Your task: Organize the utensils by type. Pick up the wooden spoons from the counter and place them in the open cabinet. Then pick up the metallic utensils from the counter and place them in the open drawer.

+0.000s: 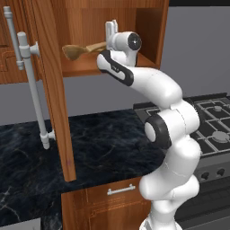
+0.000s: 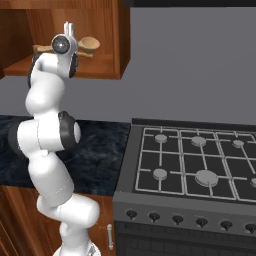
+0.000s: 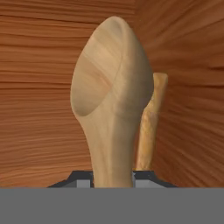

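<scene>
Item: wooden spoon [image 3: 111,100], pinched at the neck between the jaws of the gripper [image 3: 113,175], held inside the open cabinet [image 1: 148,27] above its shelf, not yet released. A 2nd wooden handle [image 3: 151,118] lies just behind it, probably spoon 1, already stored. Outstanding: release; 2 forks to drawer.
</scene>
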{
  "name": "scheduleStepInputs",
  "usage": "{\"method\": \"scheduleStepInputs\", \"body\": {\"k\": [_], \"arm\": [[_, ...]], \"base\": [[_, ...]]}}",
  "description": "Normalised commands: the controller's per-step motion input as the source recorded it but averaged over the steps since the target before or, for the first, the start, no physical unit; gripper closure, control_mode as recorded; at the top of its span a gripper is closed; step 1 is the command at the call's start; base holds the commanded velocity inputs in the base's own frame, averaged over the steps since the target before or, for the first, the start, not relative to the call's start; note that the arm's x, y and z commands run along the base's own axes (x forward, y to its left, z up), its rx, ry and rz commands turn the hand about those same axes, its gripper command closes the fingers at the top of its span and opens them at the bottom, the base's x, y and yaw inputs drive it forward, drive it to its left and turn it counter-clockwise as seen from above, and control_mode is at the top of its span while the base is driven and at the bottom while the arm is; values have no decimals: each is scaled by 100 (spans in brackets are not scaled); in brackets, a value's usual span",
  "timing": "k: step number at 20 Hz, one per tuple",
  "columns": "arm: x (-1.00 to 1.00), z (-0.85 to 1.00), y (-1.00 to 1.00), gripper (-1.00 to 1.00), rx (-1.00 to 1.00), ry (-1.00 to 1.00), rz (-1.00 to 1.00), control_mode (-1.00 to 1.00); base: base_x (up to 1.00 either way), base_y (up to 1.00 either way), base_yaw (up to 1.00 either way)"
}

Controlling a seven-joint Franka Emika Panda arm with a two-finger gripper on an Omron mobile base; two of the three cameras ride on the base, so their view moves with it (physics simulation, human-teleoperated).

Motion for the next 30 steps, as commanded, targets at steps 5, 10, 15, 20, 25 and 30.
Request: {"method": "scheduleStepInputs", "body": {"k": [5, 10, 15, 20, 25, 30], "arm": [[41, -20, 0, 100, 0, -6, 0, -100], [13, -32, 11, 100, 0, -2, -5, -100], [22, -30, 22, -100, 0, 0, -15, -100], [9, -17, 7, -100, 0, 0, -17, -100], [-3, -16, 1, -100, 0, 0, -12, -100], [-13, -7, 0, -100, 0, 0, -2, -100]], "base": [[0, 0, 0], [0, 0, 0], [0, 0, 0], [0, 0, 0], [0, 0, 0], [0, 0, 0]]}}
